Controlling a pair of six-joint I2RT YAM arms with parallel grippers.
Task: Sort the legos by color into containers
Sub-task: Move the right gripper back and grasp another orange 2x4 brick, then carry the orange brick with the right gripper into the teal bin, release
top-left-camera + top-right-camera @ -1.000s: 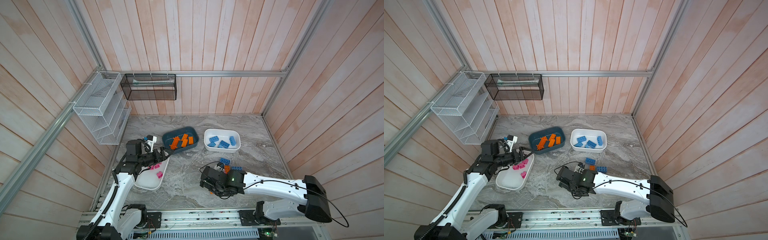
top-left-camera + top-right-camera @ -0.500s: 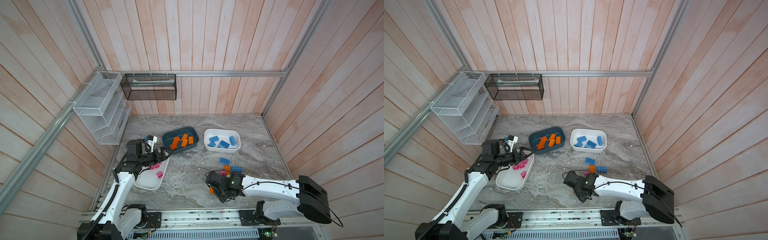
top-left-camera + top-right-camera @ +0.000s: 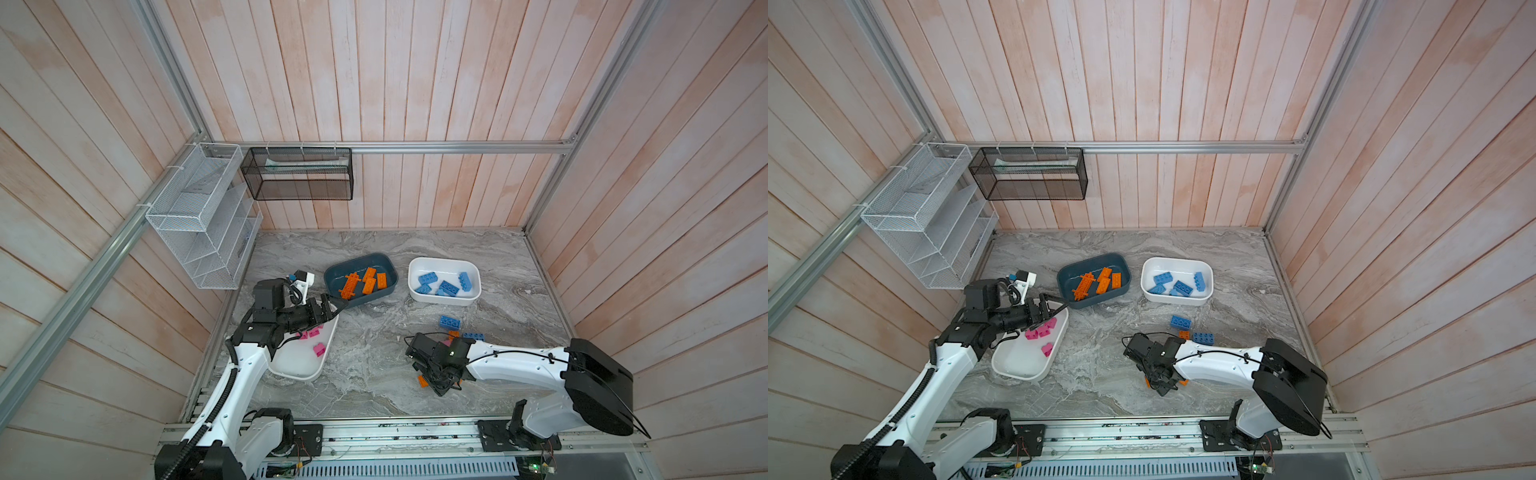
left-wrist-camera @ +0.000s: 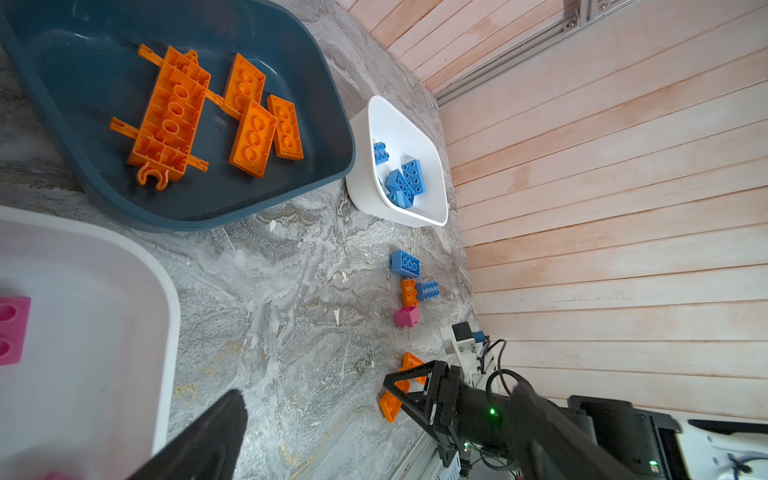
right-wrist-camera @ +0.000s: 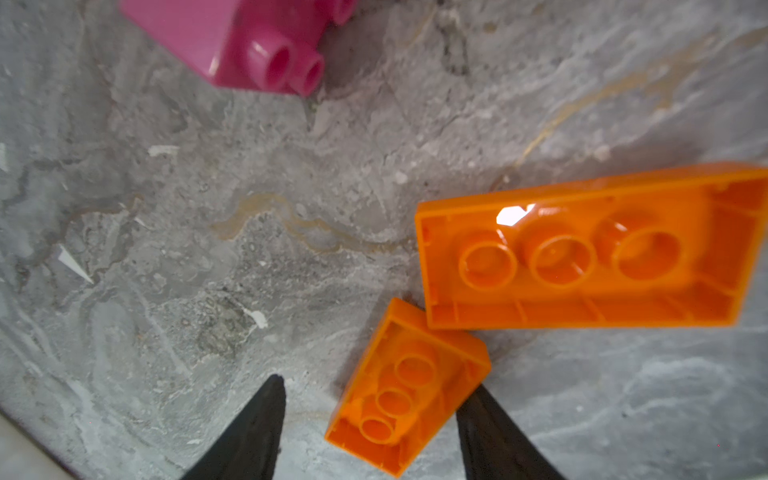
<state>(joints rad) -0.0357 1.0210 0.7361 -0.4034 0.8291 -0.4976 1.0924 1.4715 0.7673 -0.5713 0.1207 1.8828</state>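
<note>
My right gripper (image 5: 376,384) is low over the marble near the front edge, open, its jaws straddling a small orange lego (image 5: 407,390) that lies studs down. One finger touches the lego and the other stands clear of it. A longer orange lego (image 5: 582,257) lies just beyond, and a pink lego (image 5: 232,37) farther off. In both top views the right gripper (image 3: 436,384) hides most of this. My left gripper (image 3: 337,306) hovers open and empty over the white container (image 3: 299,361) of pink legos. The teal container (image 3: 332,276) holds orange legos and the far white container (image 3: 415,266) holds blue ones.
Two blue legos (image 4: 405,264) (image 4: 428,289) and a small orange one (image 4: 408,291) lie loose on the marble behind my right arm. A white wire rack (image 3: 199,220) and a black mesh basket (image 3: 299,174) hang on the back-left walls. The metal rail (image 3: 374,434) runs along the front.
My right gripper has swung toward the table's front and dropped over the orange legos, its jaws narrowing. The left arm has not moved.
</note>
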